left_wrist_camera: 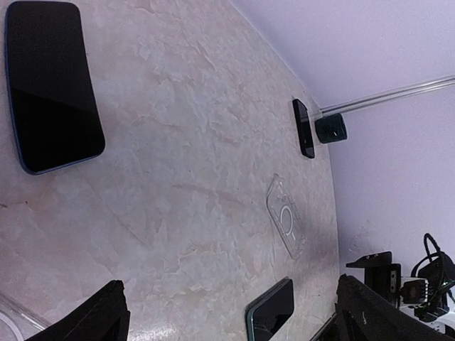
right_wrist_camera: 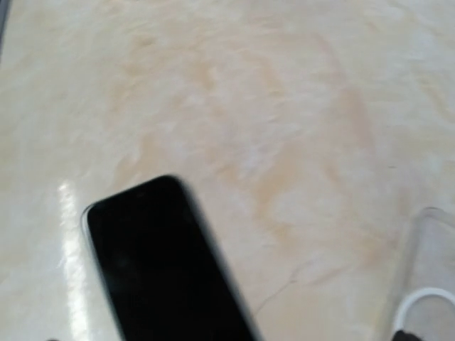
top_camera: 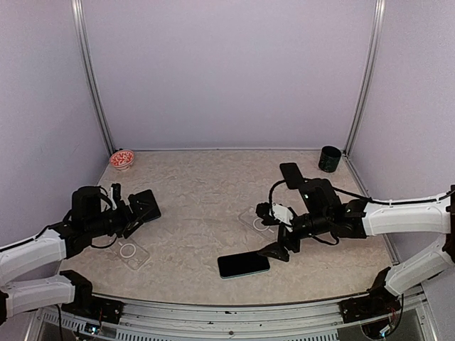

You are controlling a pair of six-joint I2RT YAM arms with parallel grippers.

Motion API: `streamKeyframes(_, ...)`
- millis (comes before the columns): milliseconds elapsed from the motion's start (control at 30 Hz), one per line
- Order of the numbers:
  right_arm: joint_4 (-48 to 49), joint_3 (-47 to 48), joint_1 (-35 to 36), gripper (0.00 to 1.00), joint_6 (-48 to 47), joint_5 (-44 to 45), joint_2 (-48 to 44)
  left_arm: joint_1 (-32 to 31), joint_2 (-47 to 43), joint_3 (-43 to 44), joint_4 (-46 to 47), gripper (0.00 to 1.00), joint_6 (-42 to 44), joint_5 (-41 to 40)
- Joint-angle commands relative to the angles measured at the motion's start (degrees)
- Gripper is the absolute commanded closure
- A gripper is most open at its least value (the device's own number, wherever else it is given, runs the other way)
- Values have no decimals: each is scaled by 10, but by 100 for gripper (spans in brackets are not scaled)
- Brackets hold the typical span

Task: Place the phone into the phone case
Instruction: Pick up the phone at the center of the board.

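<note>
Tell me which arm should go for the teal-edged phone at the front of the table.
Right. The right claw, open, hovers just beside that phone and a clear case. The left claw, also open, is far off on the other side.

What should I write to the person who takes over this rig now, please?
Left claw: open, empty, beside a black phone; a clear phone case lies nearby.
Right claw: open, empty, by the second clear case, near the teal-edged phone.
A third phone lies by the black cup.
Done: nothing; both cases are empty.
Left: pick a phone, seat it in a case.
</note>
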Motion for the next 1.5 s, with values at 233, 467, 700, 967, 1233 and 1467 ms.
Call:
streamKeyframes(233,68,-14,9,1,-78,-58,111,-47,-16,-10,42,1,-23,-10)
streamKeyframes(467,102,-33,10,1,-104,-64,124,-70,-19,-6,42,1,-32,-25)
streamKeyframes(700,103,4,9,1,-74,12,167,-97,-6,-6,59,1,-45,-42)
streamKeyframes(967,71,8,9,1,-95,-91,177,-109,2,-8,62,1,-48,-48)
streamKeyframes(1233,71,4,10,1,-114,-96,194,-116,12,-18,84,1,-59,-47)
streamKeyframes(1467,62,17,12,1,-129,-88,210,-123,19,-12,82,1,-58,-48)
